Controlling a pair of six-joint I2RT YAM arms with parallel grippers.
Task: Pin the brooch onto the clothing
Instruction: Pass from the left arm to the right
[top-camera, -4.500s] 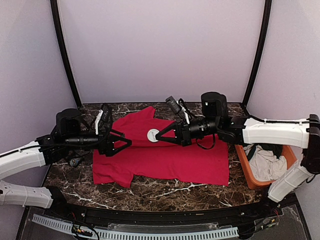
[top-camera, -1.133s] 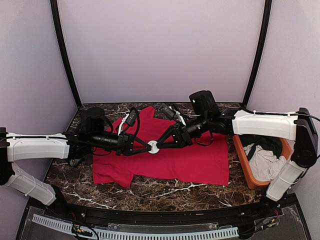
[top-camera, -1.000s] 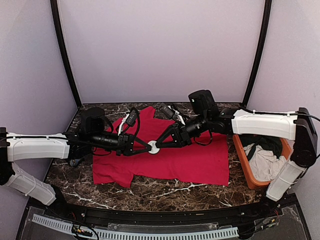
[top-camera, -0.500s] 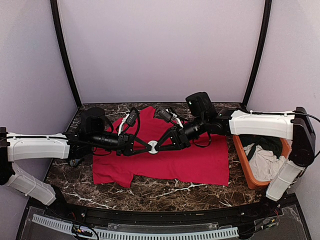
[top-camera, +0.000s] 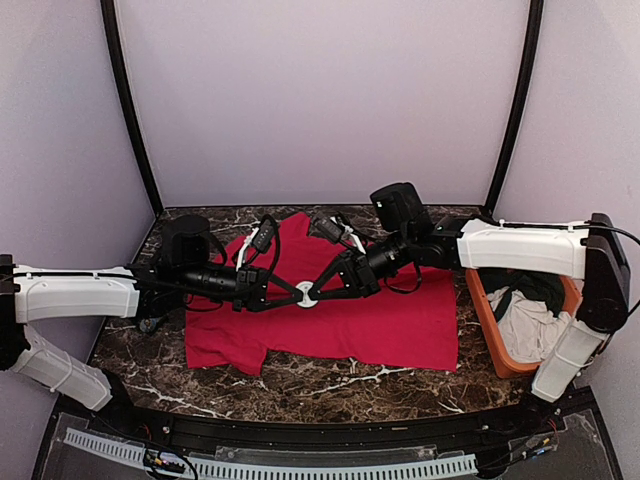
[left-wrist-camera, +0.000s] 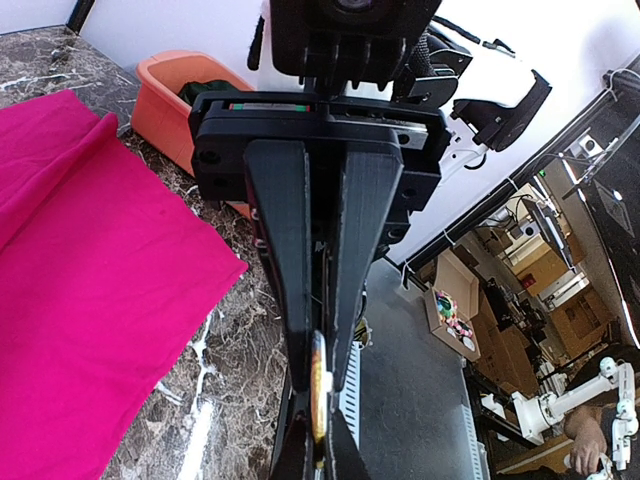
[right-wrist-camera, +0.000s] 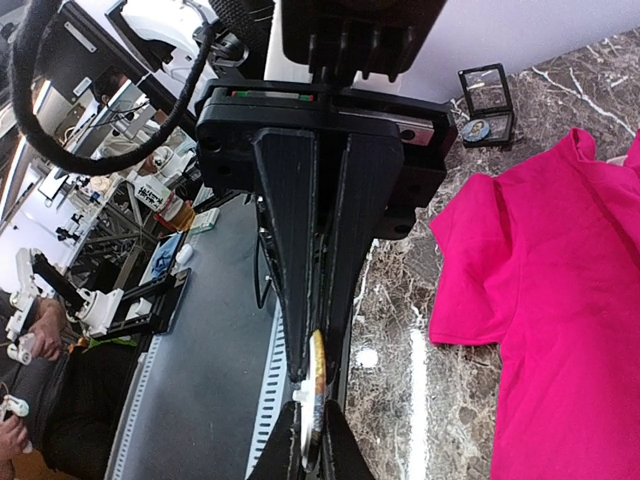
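Over on the left, the left arm reaches in high above the marble table, and the left gripper is pinched tight on the brooch, its jaws clamped on one edge of the small white disc. Dead centre now: the brooch sits nose to nose between the two tools, above the upper middle of the red T-shirt (held well clear of the fabric). From the wrist cameras it shows edge-on, a thin yellowish rim nipped at the very fingertips. The right gripper comes in from the other side, jaws drawn in to a narrow slit and closed on the opposite edge of the same disc, so both tools have hold of it. The shirt lies flat, spread wide under both arms, one sleeve toward the near left corner. Far right, an orange bin holds a white cloth and a dark green garment, well apart from the brooch.
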